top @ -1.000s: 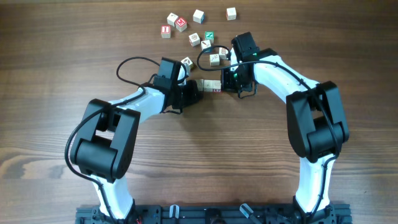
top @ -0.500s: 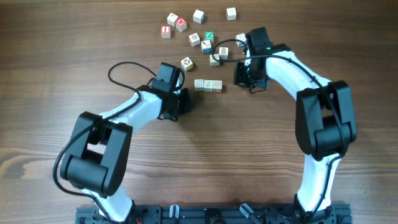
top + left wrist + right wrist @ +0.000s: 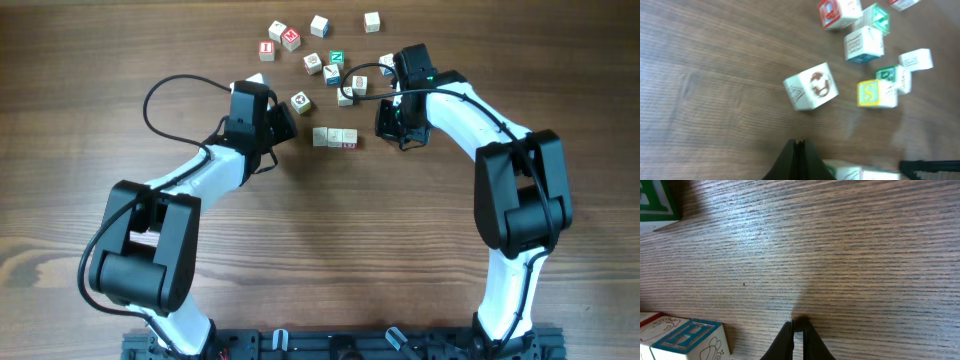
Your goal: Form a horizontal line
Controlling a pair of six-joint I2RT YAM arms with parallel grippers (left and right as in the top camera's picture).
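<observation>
The horizontal line is a short row of three pale cubes touching side to side, its right end cube red-marked, at the table's middle. Its edge shows at the bottom of the left wrist view. My left gripper is shut and empty, a little left of the row and apart from it; in its wrist view the shut fingers point at a loose red-marked cube. My right gripper is shut and empty, right of the row with a gap between; its fingertips hang over bare wood.
Loose letter cubes lie behind the row: one close to the left gripper, a pair near the right arm, several more farther back. A blue-lettered cube sits left of the right fingers. Black cables loop off both wrists.
Both grippers have drawn away from the row, which stays in place. The left arm moved left and toward the back; the right arm moved right half a second ago and has held still since.
</observation>
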